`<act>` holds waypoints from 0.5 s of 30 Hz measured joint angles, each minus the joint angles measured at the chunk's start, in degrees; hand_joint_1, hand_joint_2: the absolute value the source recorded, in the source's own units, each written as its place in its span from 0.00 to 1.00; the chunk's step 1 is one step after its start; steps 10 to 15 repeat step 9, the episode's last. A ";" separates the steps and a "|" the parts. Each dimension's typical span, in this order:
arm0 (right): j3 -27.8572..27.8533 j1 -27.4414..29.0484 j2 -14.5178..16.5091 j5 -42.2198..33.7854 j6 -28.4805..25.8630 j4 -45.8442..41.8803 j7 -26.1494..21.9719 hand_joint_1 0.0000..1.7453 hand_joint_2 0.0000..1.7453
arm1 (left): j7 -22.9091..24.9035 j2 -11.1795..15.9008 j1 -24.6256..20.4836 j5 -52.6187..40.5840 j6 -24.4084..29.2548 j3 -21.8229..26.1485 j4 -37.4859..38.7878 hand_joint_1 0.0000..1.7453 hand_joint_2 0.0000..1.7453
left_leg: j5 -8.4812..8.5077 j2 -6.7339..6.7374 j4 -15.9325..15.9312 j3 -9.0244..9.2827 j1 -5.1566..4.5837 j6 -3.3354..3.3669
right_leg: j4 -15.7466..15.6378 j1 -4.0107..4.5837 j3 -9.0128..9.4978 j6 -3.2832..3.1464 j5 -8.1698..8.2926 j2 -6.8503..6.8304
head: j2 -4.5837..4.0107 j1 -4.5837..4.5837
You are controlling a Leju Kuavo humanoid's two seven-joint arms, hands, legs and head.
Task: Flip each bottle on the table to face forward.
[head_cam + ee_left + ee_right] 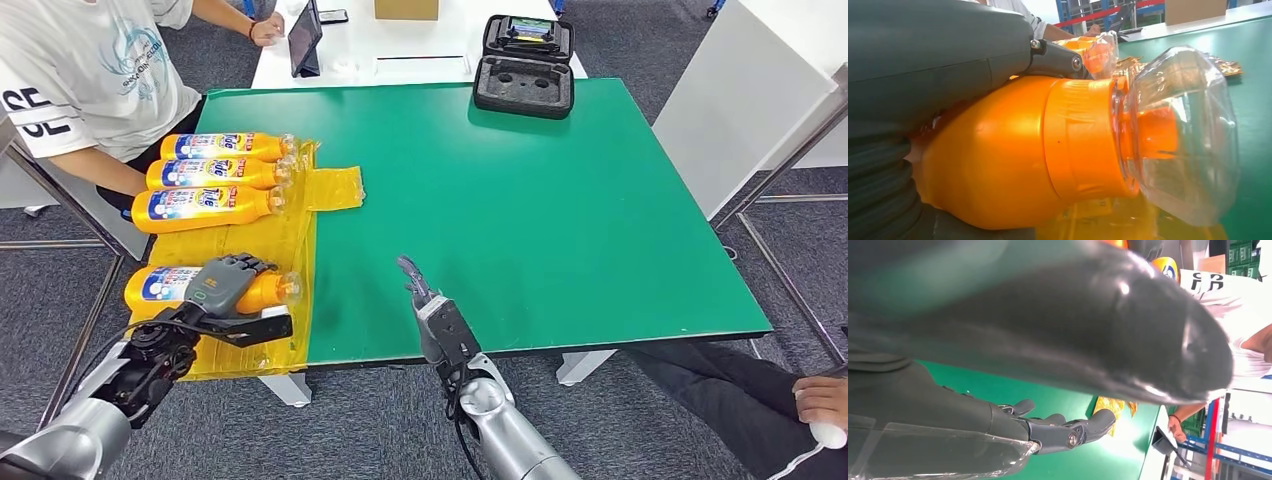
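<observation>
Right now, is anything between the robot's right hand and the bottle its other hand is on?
Nothing visible: bare green table lies between the right hand and the nearest bottle, which the left hand already rests on.

Four orange plastic bottles with clear caps lie sideways on yellow film, caps right: three labelled bottles point(215, 174) together; nearest bottle point(262, 291) apart, label partly hidden.
</observation>
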 joint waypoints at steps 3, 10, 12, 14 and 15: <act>-0.01 0.00 0.00 0.00 0.00 0.00 0.00 0.00 0.00 | -0.01 0.01 -0.23 0.00 -0.09 -0.02 0.44 1.00 1.00 | 0.00 0.00 0.00 0.00 0.00 0.00 | 0.00 0.00 0.01 0.00 0.00 0.00 | 0.00 0.00; -0.01 0.01 0.00 0.02 0.02 0.00 0.00 0.00 0.00 | -0.35 0.06 -2.04 -0.05 -4.10 -0.09 1.77 1.00 1.00 | 0.00 -0.01 0.00 0.00 0.00 0.00 | 0.00 0.00 0.02 0.00 0.00 0.00 | 0.00 0.01; -0.01 0.01 0.00 0.02 0.02 0.00 0.00 0.00 0.00 | -0.35 0.06 -2.04 -0.05 -4.10 -0.09 1.77 1.00 1.00 | 0.00 -0.01 0.00 0.00 0.00 0.00 | 0.00 0.00 0.02 0.00 0.00 0.00 | 0.00 0.01; -0.01 0.01 0.00 0.02 0.02 0.00 0.00 0.00 0.00 | -0.35 0.06 -2.04 -0.05 -4.10 -0.09 1.77 1.00 1.00 | 0.00 -0.01 0.00 0.00 0.00 0.00 | 0.00 0.00 0.02 0.00 0.00 0.00 | 0.00 0.01; -0.01 0.01 0.00 0.02 0.02 0.00 0.00 0.00 0.00 | -0.35 0.06 -2.04 -0.05 -4.10 -0.09 1.77 1.00 1.00 | 0.00 -0.01 0.00 0.00 0.00 0.00 | 0.00 0.00 0.02 0.00 0.00 0.00 | 0.00 0.01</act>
